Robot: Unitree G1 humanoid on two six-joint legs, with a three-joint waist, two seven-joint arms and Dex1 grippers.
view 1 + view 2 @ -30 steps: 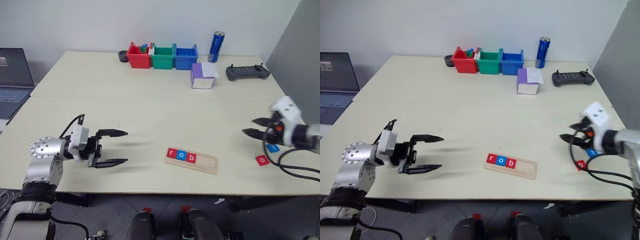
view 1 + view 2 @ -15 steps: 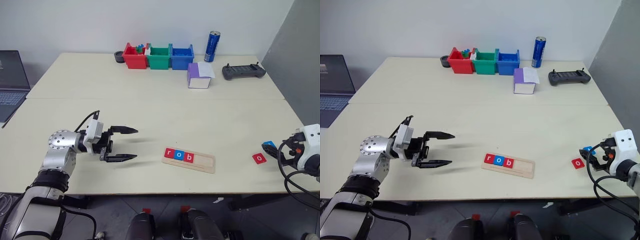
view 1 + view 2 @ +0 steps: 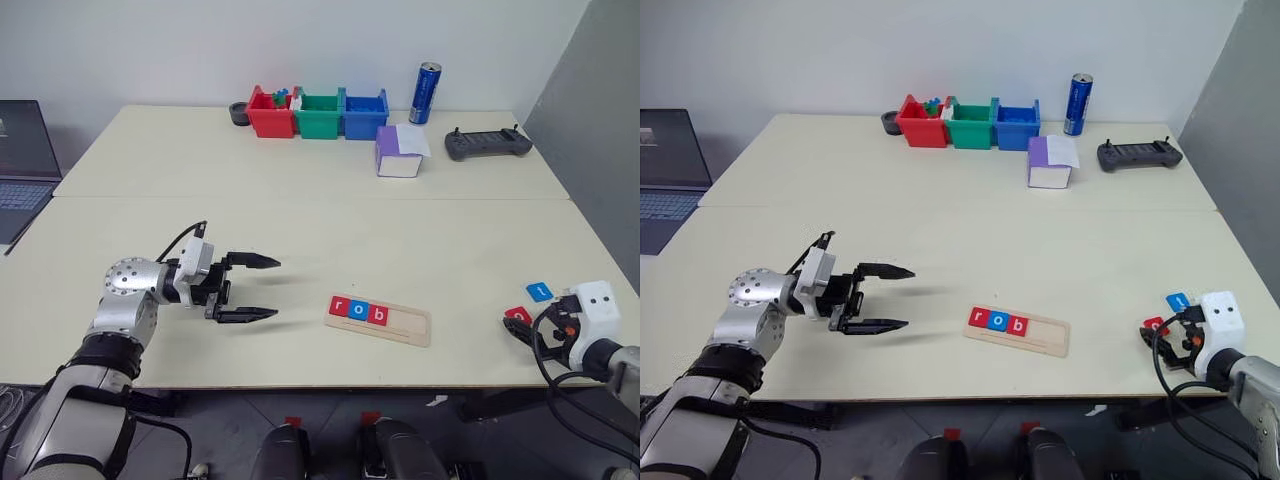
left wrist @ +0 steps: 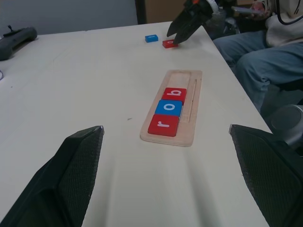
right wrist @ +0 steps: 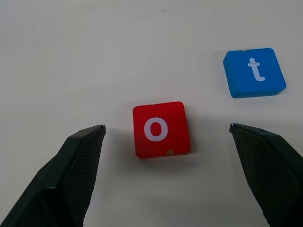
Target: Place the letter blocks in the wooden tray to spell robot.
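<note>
On the table [image 3: 330,230], the wooden tray [image 3: 381,320] at 6 o'clock holds three letter blocks [image 3: 359,310] reading r, o, b. The red o block [image 5: 161,129] and blue t block [image 5: 254,72] lie loose at 4 o'clock. The right gripper [image 5: 163,142] hovers with jaws apart over the o; the left gripper [image 3: 258,288], at 8 o'clock, gapes empty.

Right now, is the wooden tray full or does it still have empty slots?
Not full. The wooden tray holds r, o, b; its far end is bare.
</note>
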